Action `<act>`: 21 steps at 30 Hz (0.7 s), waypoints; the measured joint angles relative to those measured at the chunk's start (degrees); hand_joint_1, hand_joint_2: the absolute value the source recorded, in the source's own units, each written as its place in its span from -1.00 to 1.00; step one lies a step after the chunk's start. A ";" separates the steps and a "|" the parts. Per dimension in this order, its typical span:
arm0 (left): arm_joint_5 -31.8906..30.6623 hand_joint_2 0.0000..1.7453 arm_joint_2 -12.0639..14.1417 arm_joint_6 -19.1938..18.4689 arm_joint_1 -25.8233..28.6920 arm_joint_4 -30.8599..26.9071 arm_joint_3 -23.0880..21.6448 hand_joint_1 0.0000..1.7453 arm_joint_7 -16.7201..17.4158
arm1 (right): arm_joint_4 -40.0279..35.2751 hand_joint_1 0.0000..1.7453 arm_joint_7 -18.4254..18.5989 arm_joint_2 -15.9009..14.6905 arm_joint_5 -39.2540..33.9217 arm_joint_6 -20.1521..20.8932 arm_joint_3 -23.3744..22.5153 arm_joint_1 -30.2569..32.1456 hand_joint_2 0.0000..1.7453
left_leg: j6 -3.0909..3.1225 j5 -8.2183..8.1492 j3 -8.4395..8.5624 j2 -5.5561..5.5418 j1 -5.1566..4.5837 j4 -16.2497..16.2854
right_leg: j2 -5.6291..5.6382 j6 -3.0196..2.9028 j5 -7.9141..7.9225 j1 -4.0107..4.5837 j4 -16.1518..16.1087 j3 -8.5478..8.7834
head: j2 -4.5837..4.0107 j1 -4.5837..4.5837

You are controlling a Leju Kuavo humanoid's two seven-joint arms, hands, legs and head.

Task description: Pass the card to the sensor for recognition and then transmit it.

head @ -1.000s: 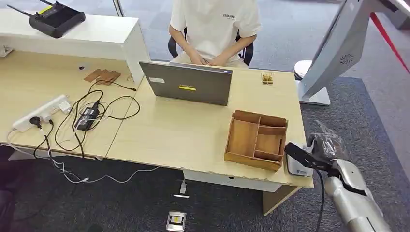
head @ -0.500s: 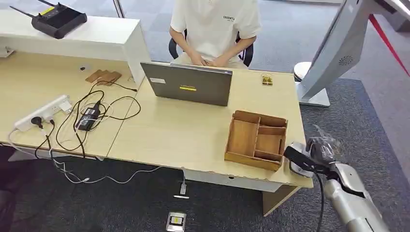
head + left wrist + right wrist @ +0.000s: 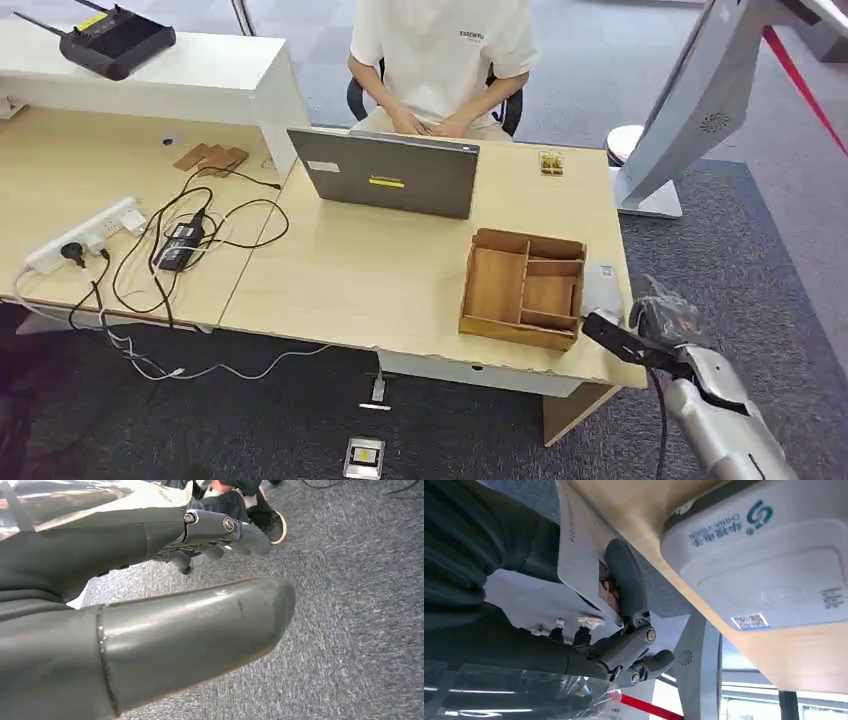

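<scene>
Right wrist view, right hand (image 3: pixel 624 630) pinching one card (image 3: pixel 586 560), one sensor (image 3: pixel 764 565) beside, left hand (image 3: pixel 215 535) unclenched.

Laptop (image 3: pixel 390 172) at upper centre of the head view, on the desk (image 3: pixel 380 270); person (image 3: pixel 440 60) seated behind it. Wooden organizer tray (image 3: pixel 522 290) right of centre, card sensor (image 3: pixel 603 292) just beside its right side at the desk's right edge. Right hand (image 3: pixel 662 322) at lower right, off the desk's corner, pinching the card (image 3: pixel 579 545) near the sensor. Power strip (image 3: pixel 85 235) and cables (image 3: pixel 190 250) on the desk at left. Router (image 3: pixel 110 38) on the raised shelf, upper left.
</scene>
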 joint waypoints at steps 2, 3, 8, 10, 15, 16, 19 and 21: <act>-0.02 -1.00 0.00 0.02 0.00 0.00 0.02 -1.00 -0.02 | 0.17 1.00 0.11 0.18 0.13 -0.09 0.07 -0.67 1.00 | 0.00 0.00 0.00 0.00 0.00 0.00 | 0.00 0.00 0.00 0.00 0.00 -0.01 | 0.00 -0.02; -0.07 -1.00 0.00 0.02 0.00 0.00 0.02 -1.00 -0.09 | 0.17 1.00 0.11 0.24 0.13 -0.18 0.11 -1.03 1.00 | 0.00 0.00 0.00 0.01 0.00 0.00 | 0.00 0.00 0.00 0.00 0.00 0.00 | 0.00 0.00; -0.26 -1.00 0.00 0.13 0.03 0.00 0.00 -1.00 -0.42 | 0.15 1.00 0.11 0.55 0.13 -0.35 0.22 -2.21 1.00 | 0.00 0.01 -0.04 -0.01 -0.01 0.01 | -0.02 0.01 0.00 -0.01 -0.01 0.01 | 0.00 0.00; -0.35 -1.00 0.00 0.22 0.02 0.00 0.02 -1.00 -0.50 | 0.11 1.00 0.11 0.59 0.13 -0.74 0.22 -2.64 1.00 | 0.00 0.01 -0.05 0.00 -0.02 0.01 | -0.03 0.01 0.00 -0.01 -0.01 0.00 | 0.00 -0.02; -0.52 -1.00 -0.02 0.50 0.03 0.00 0.02 -1.00 -0.61 | -1.71 1.00 0.11 0.55 -0.02 -1.25 0.22 -4.43 1.00 | 0.00 0.01 -0.07 0.00 -0.02 0.01 | -0.02 0.01 0.00 -0.02 0.00 -0.03 | 0.00 -0.02; -0.59 -1.00 -0.02 0.50 0.03 0.02 0.02 -1.00 -0.61 | -2.71 1.00 0.11 0.50 -0.26 -1.36 0.20 -4.87 1.00 | 0.00 0.01 -0.09 0.00 -0.02 0.01 | -0.02 0.01 0.00 -0.02 0.00 -0.06 | 0.00 0.00; -0.72 -1.00 -0.02 0.50 0.02 0.02 0.04 -1.00 -0.68 | -5.75 1.00 0.64 0.31 -0.85 -0.59 -0.02 -6.34 1.00 | 0.00 0.01 -0.09 0.01 -0.01 0.01 | -0.02 0.01 0.01 -0.01 0.01 -0.07 | 0.00 0.00; -0.85 -1.00 -0.02 0.50 0.08 0.02 0.07 -1.00 -0.70 | -9.32 1.00 1.09 0.07 -1.31 0.70 -0.22 -6.78 1.00 | 0.00 0.01 -0.09 0.00 -0.01 0.01 | -0.02 0.01 0.01 -0.01 0.01 -0.07 | 0.00 -0.02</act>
